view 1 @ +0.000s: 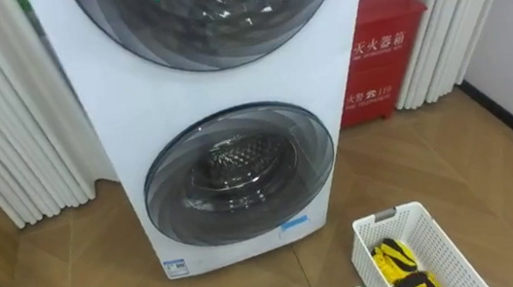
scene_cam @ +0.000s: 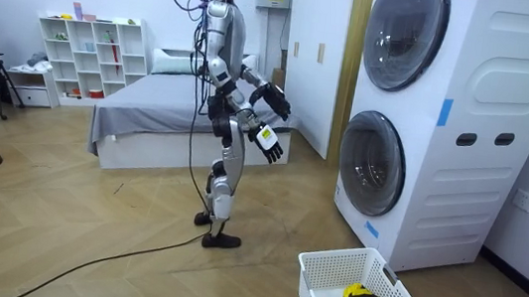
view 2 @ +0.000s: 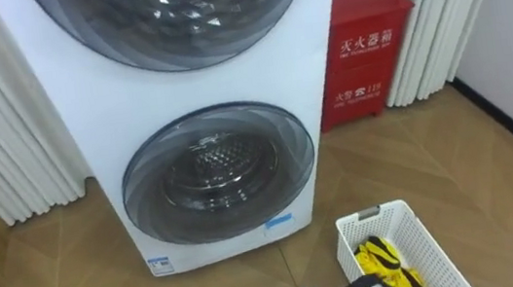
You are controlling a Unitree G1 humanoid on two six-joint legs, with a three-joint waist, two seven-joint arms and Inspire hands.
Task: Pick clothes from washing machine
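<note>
My fingers (scene_cam: 284, 109) are loosely spread and hold nothing, as far as the room view lets me judge. My left hand (scene_cam: 272, 99) and right hand (scene_cam: 270, 145) are raised in front of my waist. I stand well apart from the washing machine (view 1: 230, 83), facing it. One yellow garment (view 1: 395, 260) lies in the white laundry basket (view 1: 437, 242), on the floor just in front of the machine, toward its right corner. The machine's lower door (view 1: 237, 170) is closed, as is the upper door (view 1: 211, 12). Through the lower glass I see bare drum, so no clothes seem to remain in it. I judge one piece is out. What is left is to step closer, open a door and check inside.
</note>
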